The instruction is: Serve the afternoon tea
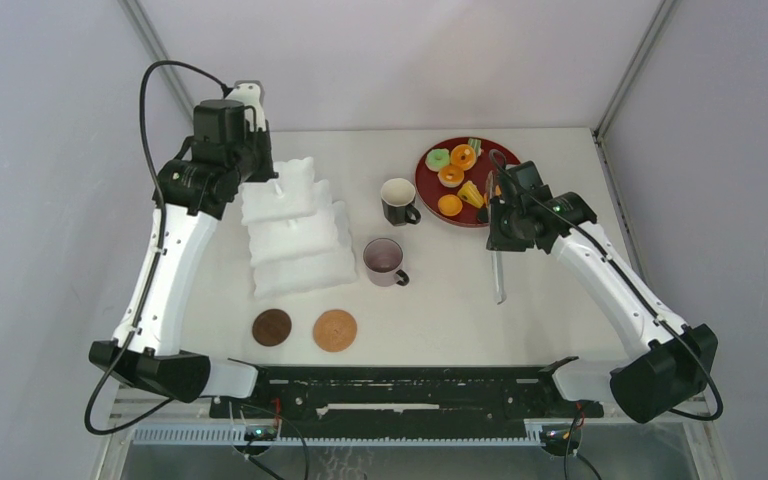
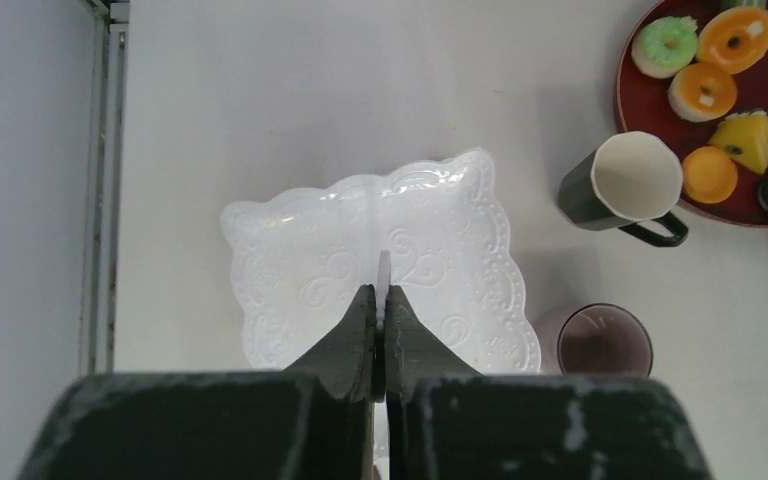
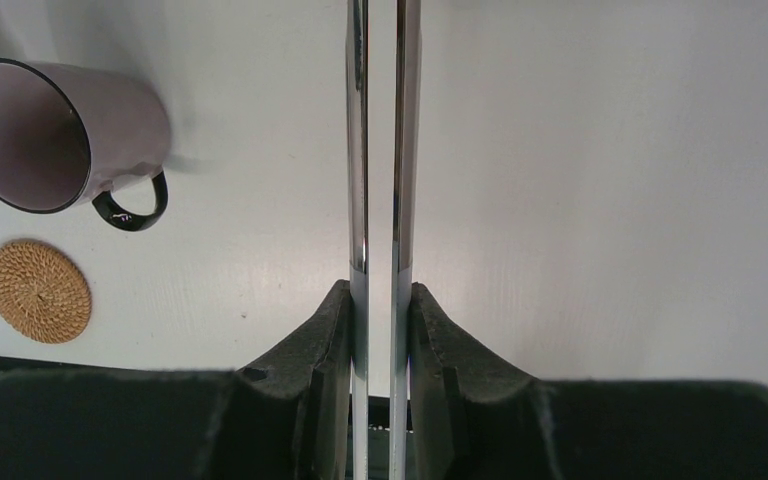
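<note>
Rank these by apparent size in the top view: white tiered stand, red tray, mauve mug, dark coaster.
1. white tiered stand
2. red tray
3. mauve mug and dark coaster: too alike to rank.

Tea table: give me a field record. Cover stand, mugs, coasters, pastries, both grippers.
stand: white three-tier stand, top tier bare
left gripper: shut on the stand's centre handle
right gripper: shut on the long metal tongs
coasters: dark coaster and light coaster, side by side, bare
mugs: black mug beside the dark red tray; mauve mug nearer the arms; neither on a coaster
pastries: all on the tray
</note>
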Controlling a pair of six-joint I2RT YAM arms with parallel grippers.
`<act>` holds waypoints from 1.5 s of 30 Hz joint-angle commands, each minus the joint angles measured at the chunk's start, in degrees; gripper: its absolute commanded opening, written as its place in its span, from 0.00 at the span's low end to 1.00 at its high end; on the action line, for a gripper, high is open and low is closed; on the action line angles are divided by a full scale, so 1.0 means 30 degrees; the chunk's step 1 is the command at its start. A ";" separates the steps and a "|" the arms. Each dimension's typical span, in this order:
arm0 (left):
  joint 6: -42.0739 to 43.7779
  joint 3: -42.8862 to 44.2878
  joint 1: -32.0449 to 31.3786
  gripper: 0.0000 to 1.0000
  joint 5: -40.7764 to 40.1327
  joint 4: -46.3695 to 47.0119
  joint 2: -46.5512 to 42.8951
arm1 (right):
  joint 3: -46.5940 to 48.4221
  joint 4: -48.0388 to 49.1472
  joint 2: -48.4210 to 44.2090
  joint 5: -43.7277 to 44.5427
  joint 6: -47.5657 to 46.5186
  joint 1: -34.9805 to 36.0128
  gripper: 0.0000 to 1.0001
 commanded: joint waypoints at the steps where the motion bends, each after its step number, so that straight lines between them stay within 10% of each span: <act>1: 0.0513 0.0024 0.0104 0.00 0.0654 0.2432 -0.0073 | 0.0752 0.0633 0.0052 0.0454 -0.0125 -0.0084 0.28; 30: 0.0686 0.3383 -0.0006 0.01 0.4359 0.7750 0.4340 | -0.0399 0.0543 -0.0584 0.1059 0.0877 -0.0107 0.27; 38: 0.0843 0.5720 -0.0261 0.68 0.3884 0.6038 0.4965 | -0.0579 0.0662 -0.1059 0.1179 0.0909 -0.0145 0.28; 45: 0.2744 0.7428 -0.3991 0.72 -0.3251 0.5033 0.3610 | -0.0579 0.0708 -0.2101 0.1933 0.1072 -0.0437 0.29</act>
